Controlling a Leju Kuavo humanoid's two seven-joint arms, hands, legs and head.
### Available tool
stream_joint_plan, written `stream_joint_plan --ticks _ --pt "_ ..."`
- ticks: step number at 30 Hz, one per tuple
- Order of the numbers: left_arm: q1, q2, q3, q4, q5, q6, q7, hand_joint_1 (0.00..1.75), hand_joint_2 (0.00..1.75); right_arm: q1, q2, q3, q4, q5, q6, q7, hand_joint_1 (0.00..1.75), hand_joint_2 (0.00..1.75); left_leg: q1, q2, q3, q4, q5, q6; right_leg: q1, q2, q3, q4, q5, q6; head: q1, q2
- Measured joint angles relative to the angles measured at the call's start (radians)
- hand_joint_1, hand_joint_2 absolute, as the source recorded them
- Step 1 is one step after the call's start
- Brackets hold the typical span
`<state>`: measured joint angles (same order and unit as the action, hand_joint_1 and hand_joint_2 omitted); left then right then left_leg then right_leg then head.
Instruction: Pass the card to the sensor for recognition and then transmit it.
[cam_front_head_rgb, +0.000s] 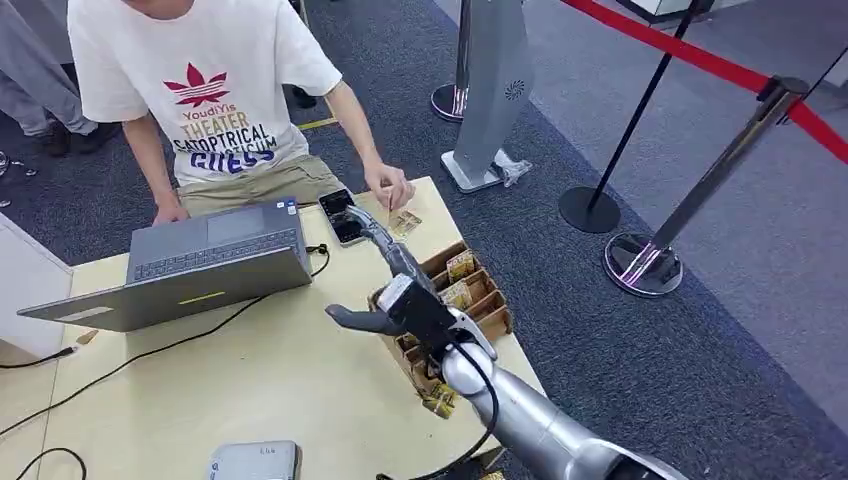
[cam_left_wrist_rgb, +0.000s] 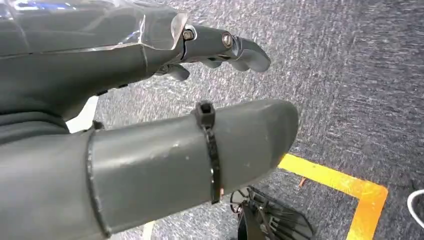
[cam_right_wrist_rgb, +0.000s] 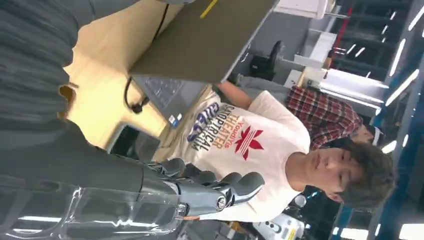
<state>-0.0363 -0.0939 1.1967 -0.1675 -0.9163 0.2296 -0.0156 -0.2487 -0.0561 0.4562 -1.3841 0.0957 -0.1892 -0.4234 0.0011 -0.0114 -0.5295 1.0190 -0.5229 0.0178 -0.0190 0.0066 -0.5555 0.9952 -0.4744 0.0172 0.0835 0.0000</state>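
Cards (cam_front_head_rgb: 461, 266) sit in the wooden tray (cam_front_head_rgb: 497, 322) at the table's edge in the head view; another card (cam_front_head_rgb: 405, 223) lies under the person's hand (cam_front_head_rgb: 388, 185) beside the phone (cam_front_head_rgb: 342, 216). The right hand (cam_front_head_rgb: 385, 262) reaches toward it, apparently empty, so the handover looks mostly done. Left wrist view: left hand (cam_left_wrist_rgb: 150, 125) loose, holding nothing, above carpet. Right wrist view: fingers (cam_right_wrist_rgb: 220, 192) spread, nothing held.

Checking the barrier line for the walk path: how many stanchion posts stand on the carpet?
3: one thin black post on a dark round base, one silver post nearer the camera on a shiny base, and one farther back behind the grey pedestal. More may stand outside the frame.
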Motion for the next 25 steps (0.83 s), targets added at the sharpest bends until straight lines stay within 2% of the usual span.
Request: stream_joint_plan --ticks 12,25 --pt "-0.002 -0.013 0.000 0.000 -0.037 -0.010 -0.019 0.00 0.00 0.209 0.041 -0.050 -0.133 -0.014 -0.039 -0.009 0.00 1.75 0.000 0.000 0.000 0.000 0.000 0.000 0.000 0.000 0.000 0.000 0.000 0.000 0.000 0.000" --pt "-0.006 -0.025 -0.007 0.000 -0.072 -0.021 -0.029 0.00 0.00 0.250 0.068 -0.068 -0.146 -0.022 -0.039 -0.014 0.00 1.75 0.000 0.000 0.000 0.000 0.000 0.000 0.000 0.001 0.000 0.000 0.000 0.000 0.000 0.000"
